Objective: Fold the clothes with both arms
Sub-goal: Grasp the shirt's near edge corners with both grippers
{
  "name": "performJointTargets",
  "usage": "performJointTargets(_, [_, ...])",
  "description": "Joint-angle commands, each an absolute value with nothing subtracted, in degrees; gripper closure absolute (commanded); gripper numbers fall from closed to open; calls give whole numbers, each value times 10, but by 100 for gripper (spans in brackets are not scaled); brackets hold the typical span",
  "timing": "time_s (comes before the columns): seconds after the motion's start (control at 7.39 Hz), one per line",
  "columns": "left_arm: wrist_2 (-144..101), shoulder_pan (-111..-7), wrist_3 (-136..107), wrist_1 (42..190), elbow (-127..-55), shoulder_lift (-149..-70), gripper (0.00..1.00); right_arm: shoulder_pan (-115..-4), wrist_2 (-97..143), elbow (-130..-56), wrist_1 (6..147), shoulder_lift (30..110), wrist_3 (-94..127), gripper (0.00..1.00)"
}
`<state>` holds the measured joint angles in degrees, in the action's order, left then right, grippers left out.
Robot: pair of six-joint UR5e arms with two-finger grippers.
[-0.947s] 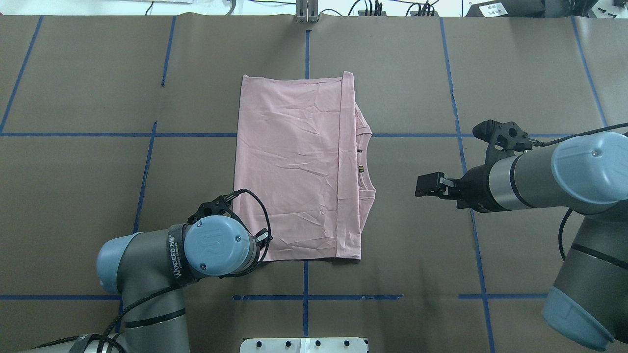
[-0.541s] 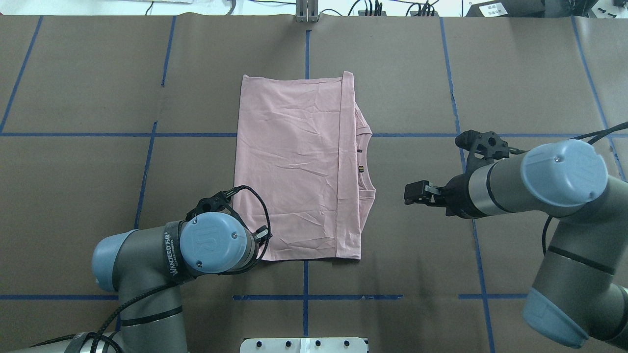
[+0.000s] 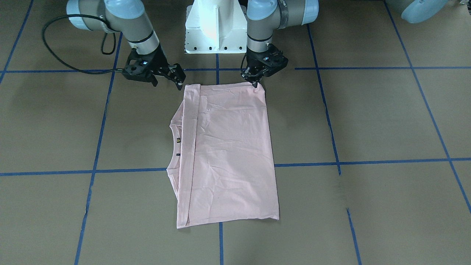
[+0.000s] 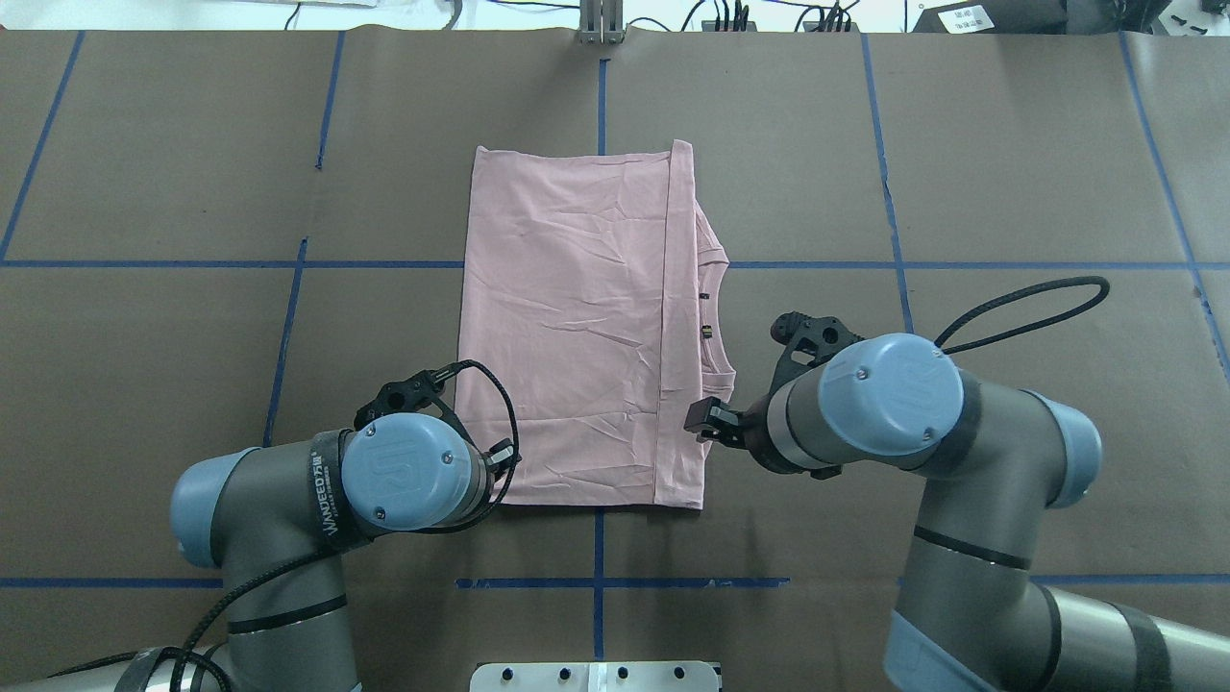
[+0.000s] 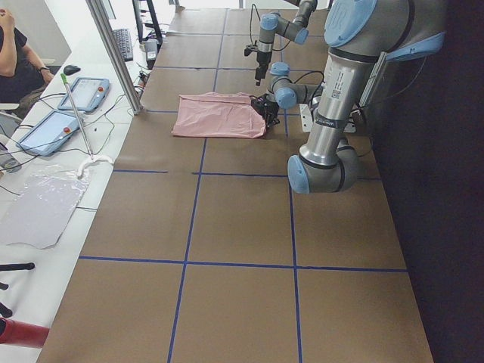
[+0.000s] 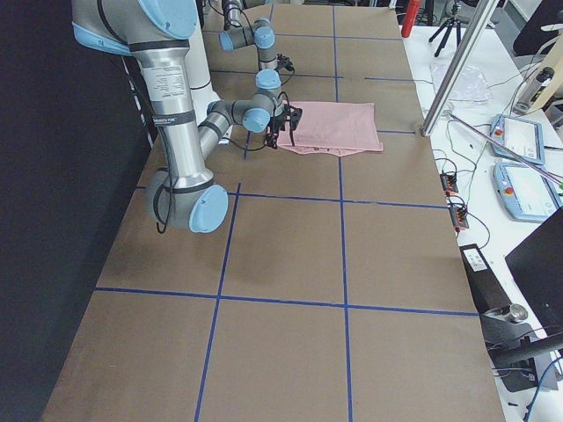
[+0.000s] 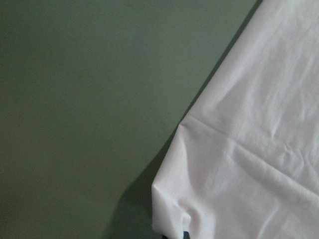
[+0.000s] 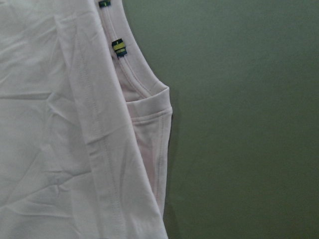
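The pale pink T-shirt (image 3: pixel 228 147) lies folded into a long rectangle in the middle of the table (image 4: pixel 577 317), neckline to the robot's right, print hidden. A small black tag (image 8: pixel 118 47) sits at the collar. My left gripper (image 3: pixel 254 81) is at the shirt's near left corner, shut on it; the left wrist view shows that corner (image 7: pixel 172 216) bunched up. In the overhead view the left wrist (image 4: pixel 408 476) hides this gripper. My right gripper (image 3: pixel 167 81) is open, just off the shirt's near right edge, its fingertips still above the fabric.
The white base pedestal (image 3: pixel 215 25) stands just behind the shirt's near edge. Blue tape lines (image 4: pixel 598 548) cross the brown table cover. A black cable (image 4: pixel 1019 308) loops off the right arm. Tablets (image 5: pixel 53 132) and a seated person (image 5: pixel 15 60) are beyond the far edge.
The right arm has swung in from the right, bringing its gripper to the shirt's near right edge. The left arm and the near left corner have hardly moved.
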<state>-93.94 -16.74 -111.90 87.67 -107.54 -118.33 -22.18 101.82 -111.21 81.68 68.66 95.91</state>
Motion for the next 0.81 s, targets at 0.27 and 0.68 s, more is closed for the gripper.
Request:
performJointTargets(0.27, [-939, -167, -1111, 877, -1077, -1182, 100, -200, 992, -1005, 829, 600, 1008, 0])
performJointTargets(0.68, [-939, -168, -1107, 877, -1077, -1182, 100, -200, 992, -994, 825, 599, 1019, 0])
